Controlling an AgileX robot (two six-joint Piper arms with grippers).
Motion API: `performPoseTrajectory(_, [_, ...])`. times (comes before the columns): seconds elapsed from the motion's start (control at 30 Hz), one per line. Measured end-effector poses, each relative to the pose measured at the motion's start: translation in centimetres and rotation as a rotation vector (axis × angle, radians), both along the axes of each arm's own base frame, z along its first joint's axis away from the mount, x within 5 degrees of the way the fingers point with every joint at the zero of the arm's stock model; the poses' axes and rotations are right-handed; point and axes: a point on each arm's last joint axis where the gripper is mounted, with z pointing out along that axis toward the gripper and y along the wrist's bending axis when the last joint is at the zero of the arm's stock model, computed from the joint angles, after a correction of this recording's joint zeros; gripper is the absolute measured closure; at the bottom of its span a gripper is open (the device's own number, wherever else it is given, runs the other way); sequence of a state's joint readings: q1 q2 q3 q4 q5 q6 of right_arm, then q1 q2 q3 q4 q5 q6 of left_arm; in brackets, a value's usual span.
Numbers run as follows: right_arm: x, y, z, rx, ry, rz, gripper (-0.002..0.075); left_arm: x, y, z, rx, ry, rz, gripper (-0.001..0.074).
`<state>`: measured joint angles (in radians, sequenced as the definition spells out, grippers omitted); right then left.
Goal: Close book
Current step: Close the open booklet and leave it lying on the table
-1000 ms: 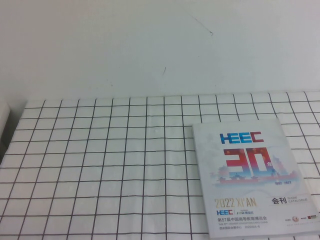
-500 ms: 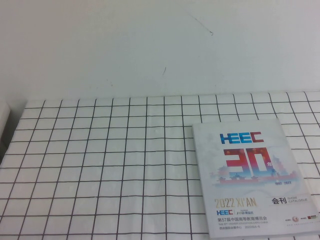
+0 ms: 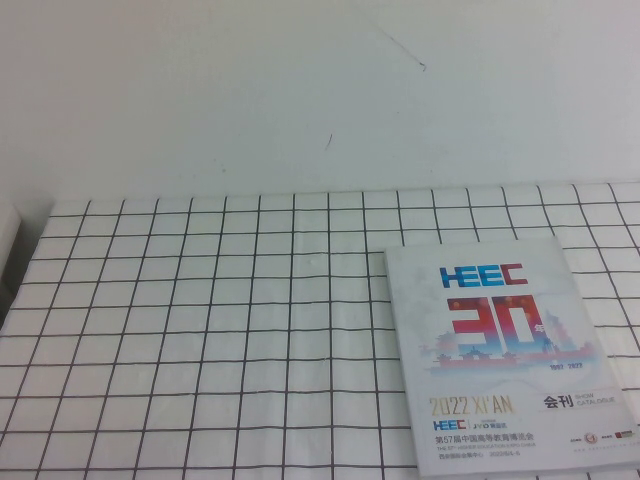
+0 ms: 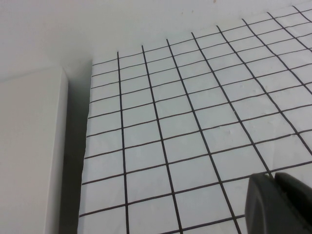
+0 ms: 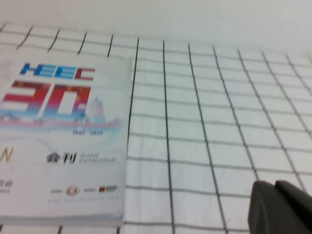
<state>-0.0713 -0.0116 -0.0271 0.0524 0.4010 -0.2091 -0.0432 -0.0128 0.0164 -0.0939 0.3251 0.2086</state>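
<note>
The book (image 3: 500, 350) lies closed and flat on the checked table (image 3: 200, 330), front cover up. It sits ahead of the right claw (image 5: 275, 184) and apart from it. The right claw's fingers meet at a thin seam and hold nothing. The left claw (image 4: 274, 179) hangs over bare checked table, fingers likewise together and empty, with a white box (image 4: 29, 146) off to one side of it.

book (image 3: 495, 355) on cloth (image 3: 200, 330), near right | left pincer (image 4: 276, 195) left | right pincer (image 5: 276, 201) right
</note>
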Motion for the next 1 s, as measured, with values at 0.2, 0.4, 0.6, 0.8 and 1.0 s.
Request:
performPoseTrajectory(0.2, [0.15,0.17,-1.14,0.02,0.016,0.015,0.0729,-0.01,0.0,-0.02,0.0,0.002,0.0,0.0737])
performPoseTrajectory(0.4, [0.16,0.18,-1.16,-0.03,0.017,0.034,0.0729,-0.01,0.0,-0.02,0.0,0.002,0.0,0.0737])
performPoseTrajectory(0.6, [0.16,0.18,-1.16,-0.033,0.017,0.034,0.0729,-0.01,0.0,-0.02,0.0,0.002,0.0,0.0737])
performPoseTrajectory(0.8, [0.16,0.19,-1.16,-0.032,0.017,0.035,0.0729,-0.01,0.0,-0.02,0.0,0.002,0.0,0.0737])
performPoseTrajectory(1.0, [0.16,0.19,-1.16,-0.032,0.017,0.035,0.0729,-0.01,0.0,-0.02,0.0,0.002,0.0,0.0737])
